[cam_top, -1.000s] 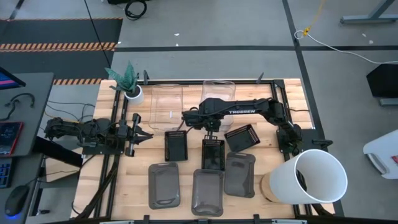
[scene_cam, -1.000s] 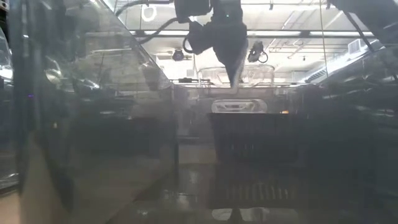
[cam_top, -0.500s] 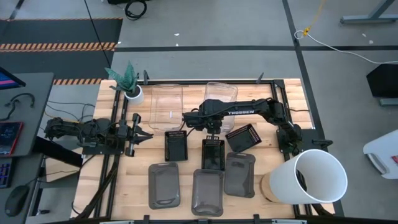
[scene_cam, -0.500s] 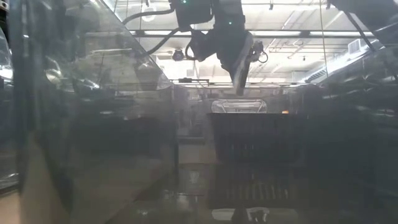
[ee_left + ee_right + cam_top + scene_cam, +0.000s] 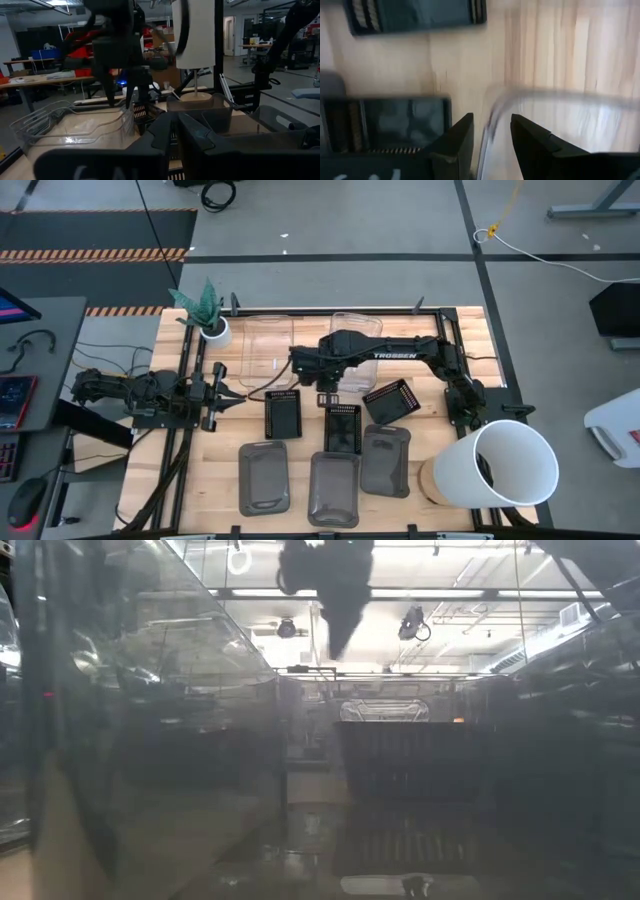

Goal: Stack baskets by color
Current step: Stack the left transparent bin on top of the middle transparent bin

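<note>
Baskets: three black (image 5: pixel 283 415), three grey (image 5: pixel 263 477), two clear (image 5: pixel 266 350); right hand (image 5: pixel 332 392) released, empty.

The wooden table (image 5: pixel 200 480) carries baskets (image 5: pixel 335 485), apparently eight, plant pot (image 5: pixel 215 330), bucket (image 5: pixel 500 465).

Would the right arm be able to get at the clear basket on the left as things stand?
Probably yes: the right gripper, open and empty, hangs beside the left clear basket, with nothing between them.
</note>
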